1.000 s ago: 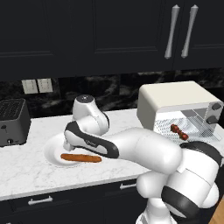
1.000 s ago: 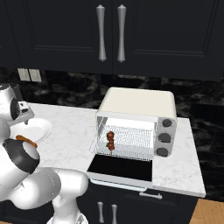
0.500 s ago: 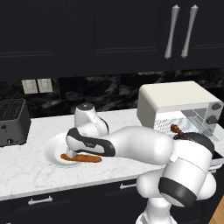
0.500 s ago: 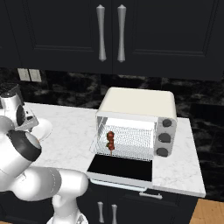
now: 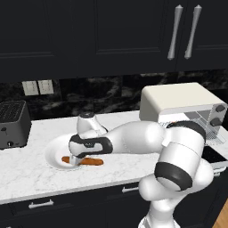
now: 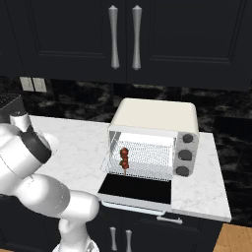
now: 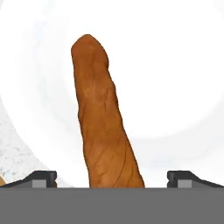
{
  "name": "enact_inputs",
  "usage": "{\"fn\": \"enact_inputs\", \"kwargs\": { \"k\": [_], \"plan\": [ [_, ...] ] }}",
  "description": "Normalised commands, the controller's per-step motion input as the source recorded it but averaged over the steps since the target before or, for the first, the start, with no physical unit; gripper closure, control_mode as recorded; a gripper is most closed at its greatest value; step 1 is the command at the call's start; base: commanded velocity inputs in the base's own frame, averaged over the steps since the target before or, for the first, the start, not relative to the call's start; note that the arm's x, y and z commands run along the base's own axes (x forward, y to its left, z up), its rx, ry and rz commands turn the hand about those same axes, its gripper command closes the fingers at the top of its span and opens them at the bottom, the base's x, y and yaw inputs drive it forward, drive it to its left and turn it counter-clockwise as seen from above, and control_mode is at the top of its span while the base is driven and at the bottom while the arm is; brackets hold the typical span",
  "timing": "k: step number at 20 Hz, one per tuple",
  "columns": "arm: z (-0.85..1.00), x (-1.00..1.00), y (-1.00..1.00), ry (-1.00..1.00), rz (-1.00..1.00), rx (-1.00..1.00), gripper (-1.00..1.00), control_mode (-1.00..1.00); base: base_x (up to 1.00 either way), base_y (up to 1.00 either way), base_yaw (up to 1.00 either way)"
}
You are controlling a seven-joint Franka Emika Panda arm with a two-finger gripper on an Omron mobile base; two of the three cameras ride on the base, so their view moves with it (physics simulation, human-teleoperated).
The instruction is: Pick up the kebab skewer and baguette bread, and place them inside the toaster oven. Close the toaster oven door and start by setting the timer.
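Hand view: baguette bread (image 7: 103, 122) lengthwise, upward.

Arm rises from the lower right of the left base view, bulky white elbow at centre right, forearm reaching left across mid-frame to a dark-banded wrist that bends downward at centre left. End effector (image 5: 76, 161) points down, low at the left of centre in that view; in the hand view its two dark fingertips (image 7: 40, 178) sit at the bottom left and bottom right corners, jaws spread wide apart with nothing clamped between them. In the right base view the white shoulder and upper arm fill the lower left, dark joint band at the left edge.
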Motion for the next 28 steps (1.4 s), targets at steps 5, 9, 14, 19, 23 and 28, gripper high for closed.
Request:
{"fn": "enact_inputs", "kwargs": {
  "k": [5,9,14,19,23,28],
  "plan": [
    [-0.22,0.05,0.00,0.00,0.00,-0.05,-1.00,-1.00,0.00,0.00,0.00],
    [-0.20,0.03,0.00,0.00,0.00,-0.03,-1.00,-1.00,0.00,0.00,0.00],
    [-0.13,0.06,0.00,0.00,0.00,-0.02,1.00,-1.00,0.00,0.00,0.00],
    [-0.03,0.04,0.00,0.00,0.00,0.00,1.00,-1.00,0.00,0.00,0.00],
    [0.61,-0.14,-0.06,0.00,0.00,0.00,1.00,-1.00,0.00,0.00,0.00],
    [0.92,-0.78,-0.45,-0.05,0.00,0.00,1.00,-1.00,0.00,0.00,0.00]
  ]
}}
